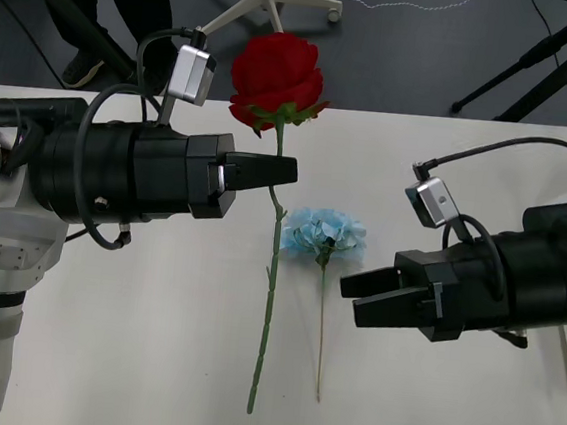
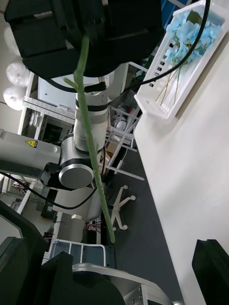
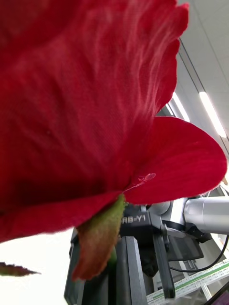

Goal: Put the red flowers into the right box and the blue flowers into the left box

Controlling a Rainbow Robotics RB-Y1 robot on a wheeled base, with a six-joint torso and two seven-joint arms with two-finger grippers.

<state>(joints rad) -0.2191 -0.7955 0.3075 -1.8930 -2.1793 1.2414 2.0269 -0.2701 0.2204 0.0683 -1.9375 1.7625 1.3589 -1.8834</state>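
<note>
So the left gripper (image 1: 285, 171) is pinched onto the stem (image 1: 271, 272) of the red rose (image 1: 276, 76), just under the bloom. It's holding the rose up over the middle of the table (image 1: 149, 360) with the rest of the stem dangling free. The right gripper (image 1: 350, 299) sits a bit to the right, black fingers spread, nothing in them. One blue flower (image 1: 327, 232) lies flat on the table between the two, just right of the rose stem. This looks to me like a handover, since red goes right. I'd slide the open right jaws around the stem below the left's pinch, clear of the blue flower, and squeeze square onto it. Only then let the left go, or a thin stem like that could swivel or drop. A white box (image 2: 157, 102) with blue flowers in it, probably the left one, sits on the table. Readable text: the "RB-Y1" lettering (image 3: 136, 220) on the right arm. The yellow warning sticker (image 2: 29, 143) on the robot's body is too small to read.
</note>
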